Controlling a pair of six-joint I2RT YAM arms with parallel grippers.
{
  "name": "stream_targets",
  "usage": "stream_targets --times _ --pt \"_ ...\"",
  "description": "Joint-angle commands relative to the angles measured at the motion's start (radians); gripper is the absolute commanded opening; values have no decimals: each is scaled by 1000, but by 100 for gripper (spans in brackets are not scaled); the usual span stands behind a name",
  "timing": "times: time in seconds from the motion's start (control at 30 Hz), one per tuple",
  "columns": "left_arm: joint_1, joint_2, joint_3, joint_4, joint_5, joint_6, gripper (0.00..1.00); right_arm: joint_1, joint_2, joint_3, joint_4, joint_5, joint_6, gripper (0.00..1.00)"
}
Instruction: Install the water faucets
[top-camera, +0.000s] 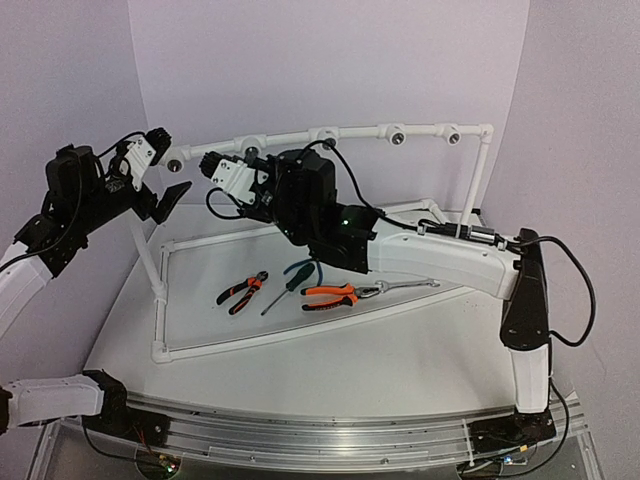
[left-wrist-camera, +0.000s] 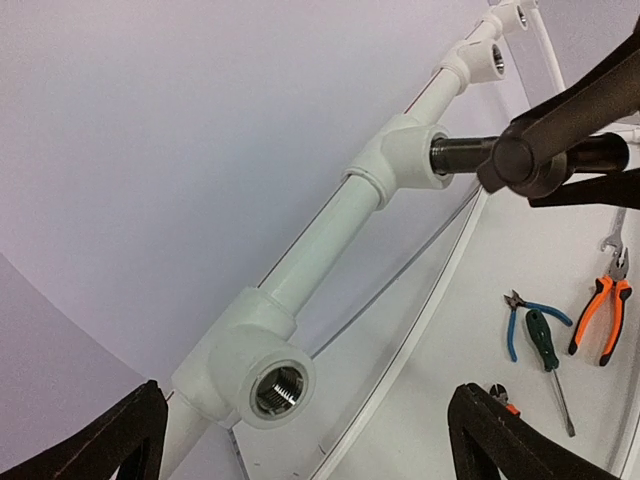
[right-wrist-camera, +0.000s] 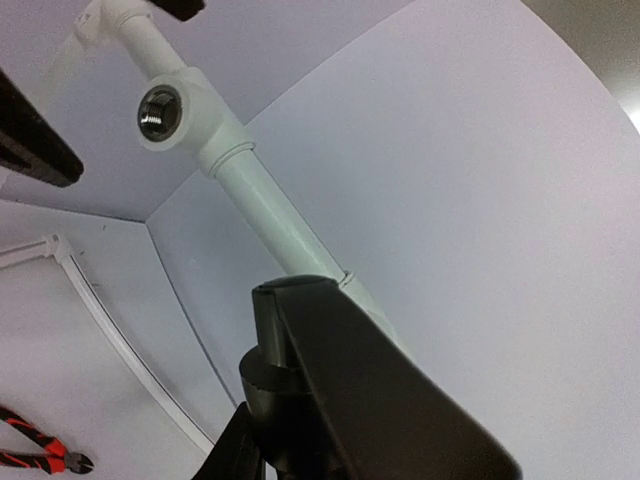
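The black faucet (left-wrist-camera: 462, 155) has its short cylindrical body set into the second socket fitting (left-wrist-camera: 400, 155) of the raised white pipe (left-wrist-camera: 315, 245). My right gripper (top-camera: 238, 180) is shut on the faucet, with its dark fingers (left-wrist-camera: 545, 150) clamped on the outer end. In the right wrist view the faucet (right-wrist-camera: 267, 340) sits against a finger (right-wrist-camera: 400, 430). My left gripper (left-wrist-camera: 300, 445) is open and empty. Its fingertips (left-wrist-camera: 100, 440) stand on either side of the empty threaded end socket (left-wrist-camera: 275, 388), apart from it. This socket also shows in the right wrist view (right-wrist-camera: 160, 110).
The white pipe frame (top-camera: 160, 300) stands on the table, with further empty sockets (top-camera: 397, 137) along the top rail. Inside it lie small orange-and-black pliers (top-camera: 242, 292), a green screwdriver (top-camera: 290, 283), larger orange pliers (top-camera: 335, 295) and a wrench (top-camera: 405, 286).
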Motion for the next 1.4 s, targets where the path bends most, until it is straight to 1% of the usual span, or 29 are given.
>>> stream_targets --times 0.0,0.2,0.3,0.4,0.53,0.63,0.73,0.8,0.93,1.07,1.23,1.37 --pt "23 -14 38 -34 -35 -79 100 -12 19 35 178 87 308 0" --pt "24 42 81 -8 -24 5 99 -11 55 36 281 145 631 0" --pt "23 48 82 20 62 42 98 -10 79 37 327 176 783 0" --pt "23 49 73 49 150 84 95 -3 115 59 352 225 885 0" --pt "23 49 29 153 256 184 93 14 157 85 413 310 953 0" --pt "23 64 -9 275 323 275 90 21 174 94 425 362 1070 0" --pt "23 94 -30 360 402 373 86 30 195 129 429 412 1138 0" --pt "23 119 -37 392 450 431 82 36 207 157 431 431 1167 0" --pt "22 167 -71 474 551 576 81 41 212 181 434 452 1278 0" --pt "16 229 -68 544 587 626 80 52 206 177 435 483 1351 0" --pt "-17 295 -78 671 585 690 78 56 196 151 433 484 1479 0" --pt "-44 350 -74 752 578 724 74 57 196 154 431 477 1505 0"
